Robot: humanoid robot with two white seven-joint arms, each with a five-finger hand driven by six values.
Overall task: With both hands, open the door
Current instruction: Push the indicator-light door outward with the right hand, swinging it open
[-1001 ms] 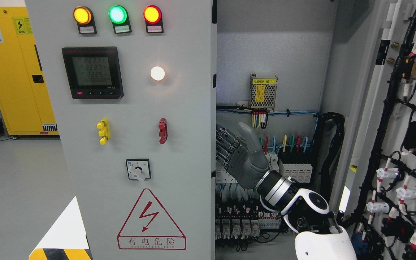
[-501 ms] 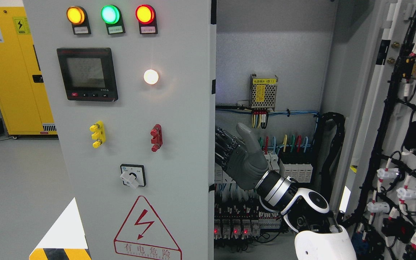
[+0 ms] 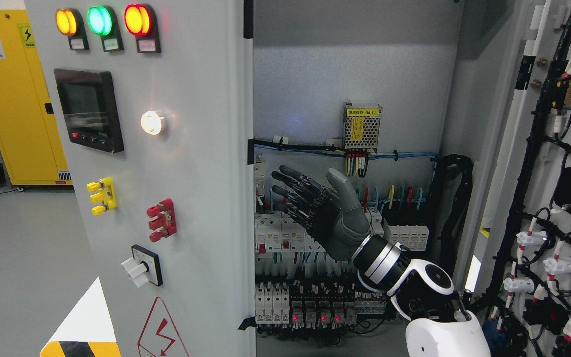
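The grey left cabinet door [image 3: 201, 163] carries three lamps, a meter and switches, and stands swung outward with its free edge near the picture's middle. My right hand [image 3: 306, 191] reaches up from the lower right into the cabinet opening. It is open, with its dark fingers [image 3: 293, 186] spread toward the door's edge and the thumb up. A small gap separates the fingertips from that edge, and the hand holds nothing. The right door [image 3: 528, 148] stands open at the far right, its inner side covered in wiring. My left hand does not show.
Inside the cabinet are a perforated power supply [image 3: 361, 126], rows of breakers [image 3: 285, 233] and cable bundles [image 3: 456, 208]. A yellow cabinet [image 3: 18, 99] stands on the grey floor at the far left. A white shape with black-yellow stripes [image 3: 85, 322] sits at the lower left.
The left door has swung farther open, its edge moving left. My right hand's fingers, earlier hidden behind that edge, now show fully and stand apart from it.
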